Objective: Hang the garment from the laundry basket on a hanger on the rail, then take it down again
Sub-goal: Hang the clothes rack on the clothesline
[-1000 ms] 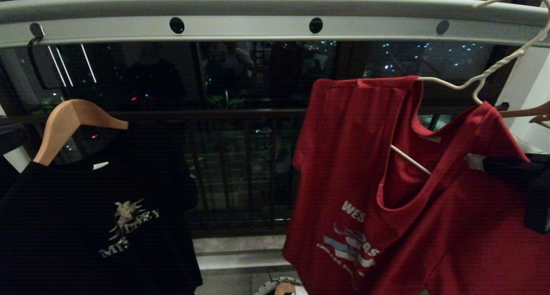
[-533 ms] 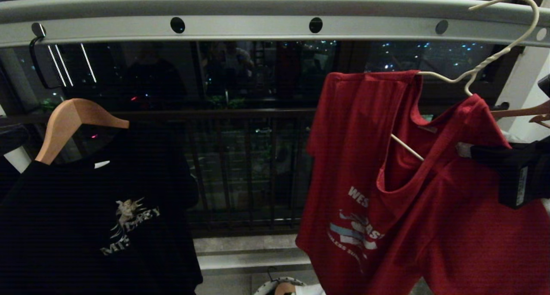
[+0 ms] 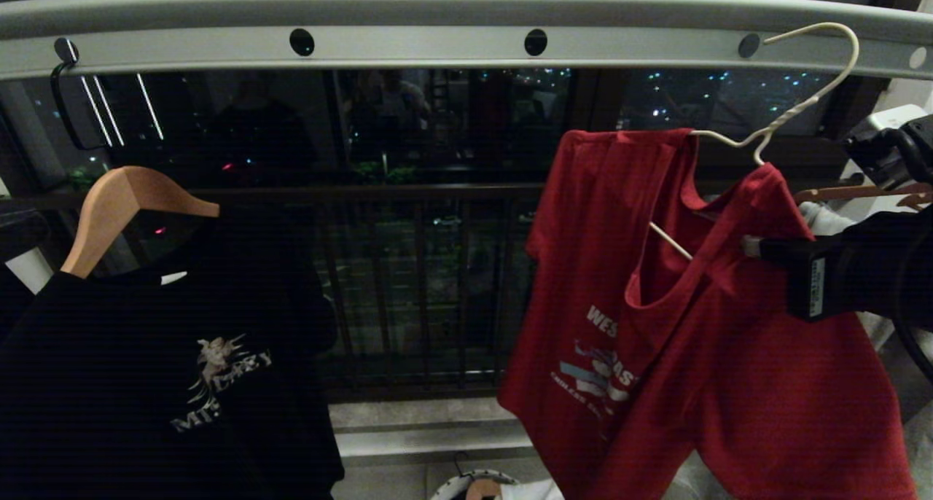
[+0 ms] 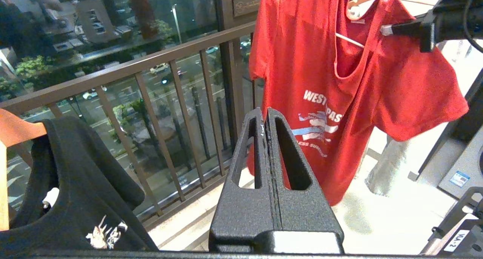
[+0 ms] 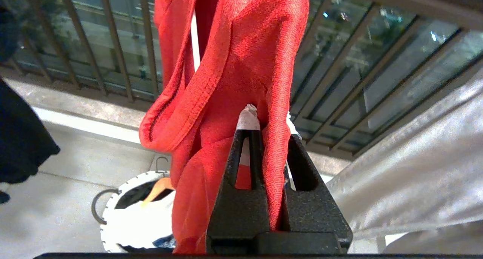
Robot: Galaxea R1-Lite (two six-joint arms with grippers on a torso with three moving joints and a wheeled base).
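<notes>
Head view, left to right: black angel-print T-shirt (image 3: 182,361) on a wooden hanger (image 3: 120,208), then the red WEST-lettered T-shirt (image 3: 656,340) draped on the thin white wire hanger (image 3: 794,106), hook tip at the long light-grey holed rail (image 3: 437,26), not clearly over it. Right gripper (image 3: 758,248) pinches shirt and hanger shoulder. Left gripper (image 4: 264,115) idle, fingers together. Seating or unhooking, can't tell; white-rimmed laundry basket (image 5: 113,206) waits below.

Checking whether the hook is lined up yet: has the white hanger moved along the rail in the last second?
Yes. The hanger has shifted left and down: its hook, earlier at the picture's right edge, now sits by the rail's third hole.
</notes>
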